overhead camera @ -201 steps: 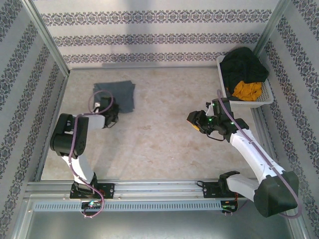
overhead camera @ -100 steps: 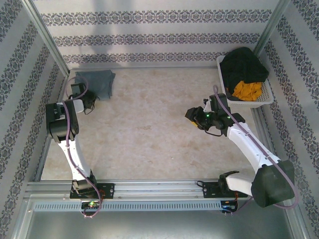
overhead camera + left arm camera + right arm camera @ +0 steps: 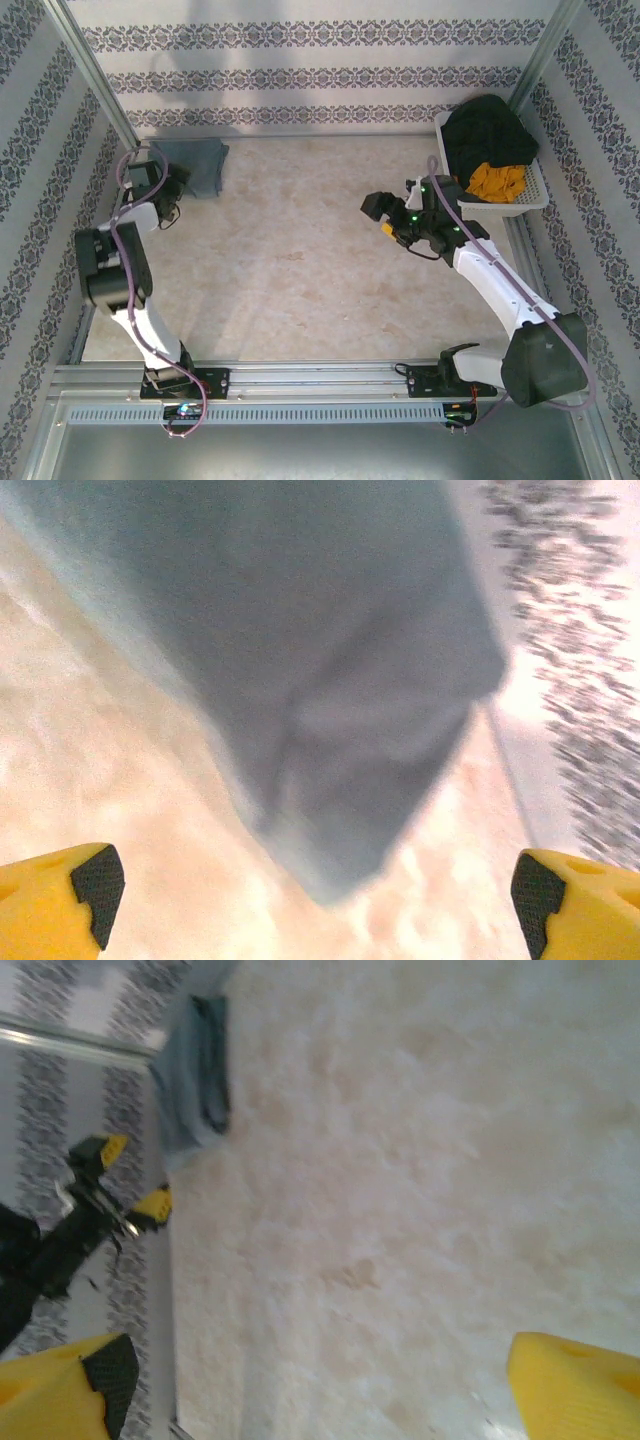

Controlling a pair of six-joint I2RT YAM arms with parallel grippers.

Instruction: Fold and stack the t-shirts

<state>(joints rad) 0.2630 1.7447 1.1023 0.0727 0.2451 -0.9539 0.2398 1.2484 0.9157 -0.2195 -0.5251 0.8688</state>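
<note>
Grippers on both arms stand wide open, and each is empty. The left gripper sits at the far left of the table, just beside the folded slate blue-grey t-shirt, which lies flat in the far left corner against the patterned wall. In the left wrist view its yellow fingers with their black pads sit at the two bottom corners of the frame, spread far apart. Nothing is pinched between them. The near corner of the t-shirt reaches toward the gap but touches neither pad; the cloth is blurred here, so its folds are hard to read.

The right gripper hangs over bare table right of centre, well apart from the t-shirt. From its own wrist camera the right gripper shows two yellow fingers set wide, with only the pale tabletop between them.

A white basket in the far right corner holds a dark garment and a mustard-yellow garment, both crumpled.
</note>
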